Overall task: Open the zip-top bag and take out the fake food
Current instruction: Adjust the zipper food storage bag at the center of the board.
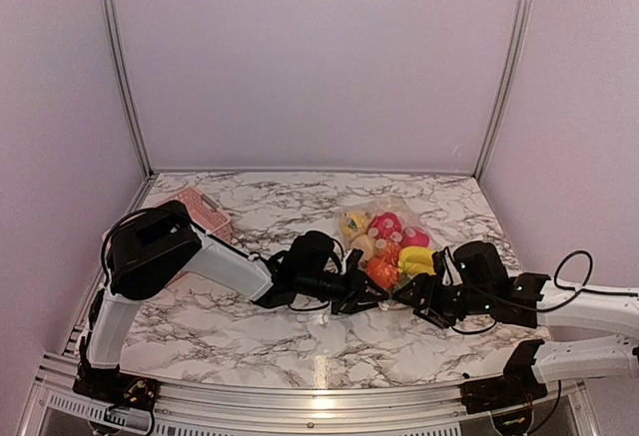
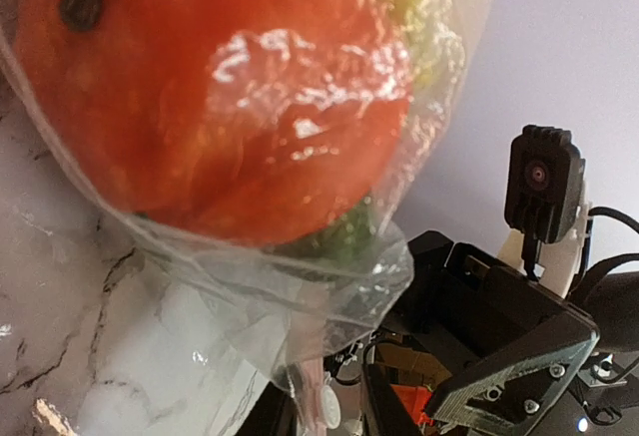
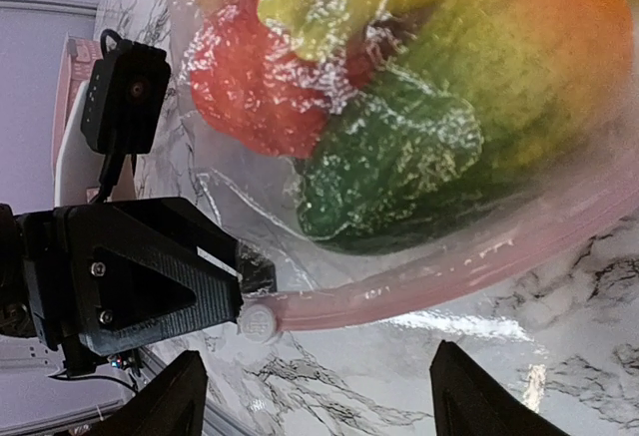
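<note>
Midway across the marble table (image 1: 250,341), between the two grippers, lies the zip-top bag (image 1: 377,207), clear crinkly plastic with a pink zip strip (image 3: 429,276) ending at a small white slider (image 3: 262,321). Through its glare-streaked film the fake food (image 1: 387,226) shows as smooth, rounded plastic, blurred up close: an orange-red piece (image 2: 210,97) and a dark green one (image 3: 384,162). The left gripper (image 1: 369,297), tips at the bottom edge of its own view, has its narrow fingers slightly open around the bag's zip end. The right gripper (image 1: 412,292) hangs just beside, fingers (image 3: 165,401) wide, holding nothing. A pink slatted basket (image 1: 205,212) sits well apart.
</note>
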`<action>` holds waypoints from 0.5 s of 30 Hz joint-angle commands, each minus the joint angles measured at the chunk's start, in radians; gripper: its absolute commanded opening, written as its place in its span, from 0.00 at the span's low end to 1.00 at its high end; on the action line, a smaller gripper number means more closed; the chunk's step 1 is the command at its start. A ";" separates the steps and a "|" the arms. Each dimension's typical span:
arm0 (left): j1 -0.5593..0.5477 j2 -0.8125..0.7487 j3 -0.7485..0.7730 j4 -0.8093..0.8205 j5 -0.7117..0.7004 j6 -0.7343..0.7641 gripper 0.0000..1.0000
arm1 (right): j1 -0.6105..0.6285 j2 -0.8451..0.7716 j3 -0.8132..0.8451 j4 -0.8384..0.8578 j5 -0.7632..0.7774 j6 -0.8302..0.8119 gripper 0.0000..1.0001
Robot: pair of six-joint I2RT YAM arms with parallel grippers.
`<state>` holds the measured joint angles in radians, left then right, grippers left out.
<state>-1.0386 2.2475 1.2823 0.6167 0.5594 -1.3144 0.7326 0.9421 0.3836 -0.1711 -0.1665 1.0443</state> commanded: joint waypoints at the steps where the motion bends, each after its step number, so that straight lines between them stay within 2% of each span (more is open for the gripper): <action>1: -0.003 -0.017 -0.043 0.016 0.007 0.016 0.25 | 0.008 -0.018 -0.036 0.058 -0.027 0.087 0.74; 7: -0.003 -0.036 -0.093 0.000 0.007 0.041 0.22 | 0.009 -0.009 -0.062 0.093 -0.035 0.128 0.67; 10: -0.003 -0.022 -0.088 0.012 0.018 0.036 0.17 | 0.018 0.011 -0.072 0.128 -0.042 0.147 0.64; 15: -0.003 -0.004 -0.060 0.020 0.040 0.032 0.17 | 0.038 0.044 -0.070 0.147 -0.035 0.163 0.62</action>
<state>-1.0405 2.2459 1.1957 0.6239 0.5739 -1.2945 0.7513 0.9653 0.3172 -0.0628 -0.2016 1.1763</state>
